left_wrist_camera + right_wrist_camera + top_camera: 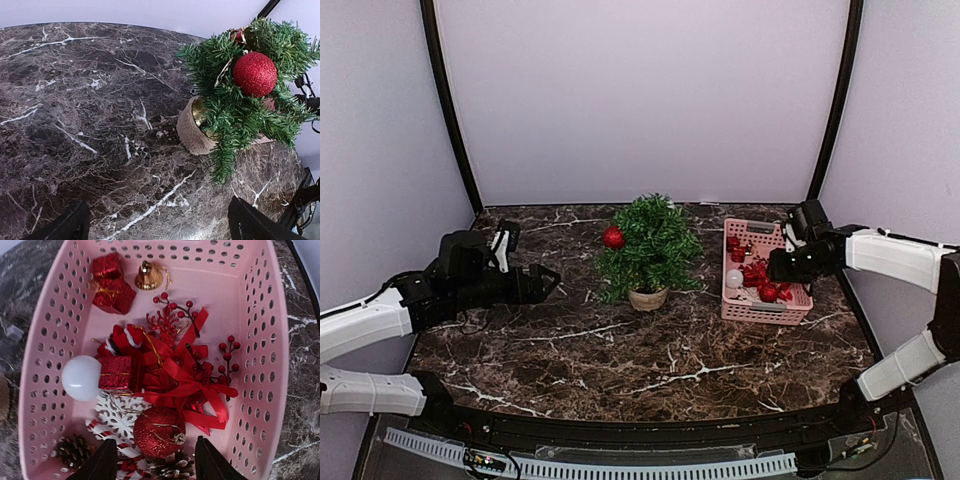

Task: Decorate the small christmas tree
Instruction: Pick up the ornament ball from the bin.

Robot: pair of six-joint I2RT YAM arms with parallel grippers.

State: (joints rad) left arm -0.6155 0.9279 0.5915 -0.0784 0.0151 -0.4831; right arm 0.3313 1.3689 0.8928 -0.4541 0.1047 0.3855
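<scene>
The small christmas tree stands mid-table on a tan base, with a red glitter ball hanging on its left side. The left wrist view shows the tree and that ball ahead to the right. My left gripper hovers open over bare marble, left of the tree, holding nothing. My right gripper reaches into the pink basket. Its fingers are still above another red glitter ball.
The basket wall encloses a white ball, a white snowflake, a gold bell, red gift boxes, a red ribbon bow, berry sprigs and pine cones. Curved black poles frame the back corners.
</scene>
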